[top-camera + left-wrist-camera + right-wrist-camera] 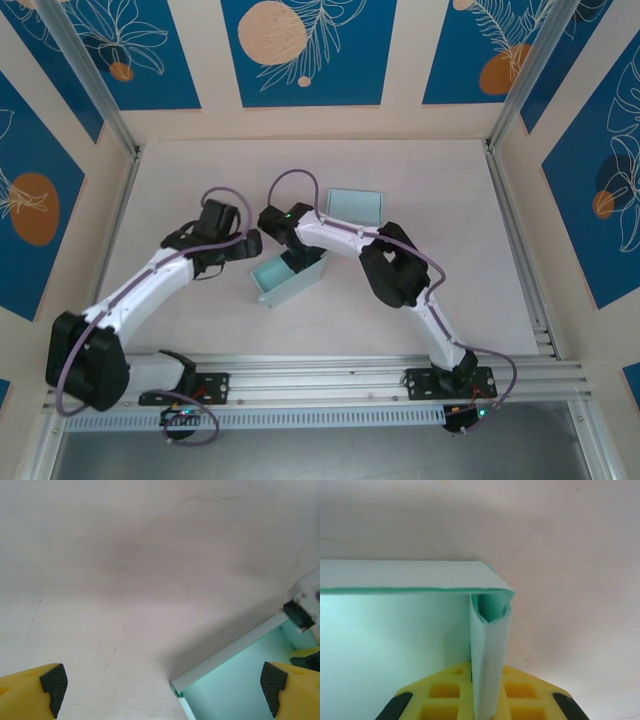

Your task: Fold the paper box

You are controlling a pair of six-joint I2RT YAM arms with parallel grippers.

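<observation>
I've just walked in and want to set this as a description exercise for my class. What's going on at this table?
Two robot arms are folding a mint-green paper box in the middle of the table. The right gripper is shut on one of the box's folded side walls, pinching the doubled paper at a corner. The left gripper is wide open next to another corner of the box and grips nothing. A second mint-green paper piece lies farther back, untouched.

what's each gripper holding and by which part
The right gripper pinches the paper box by an upright side wall near a corner. The left gripper is open, holding nothing.
</observation>
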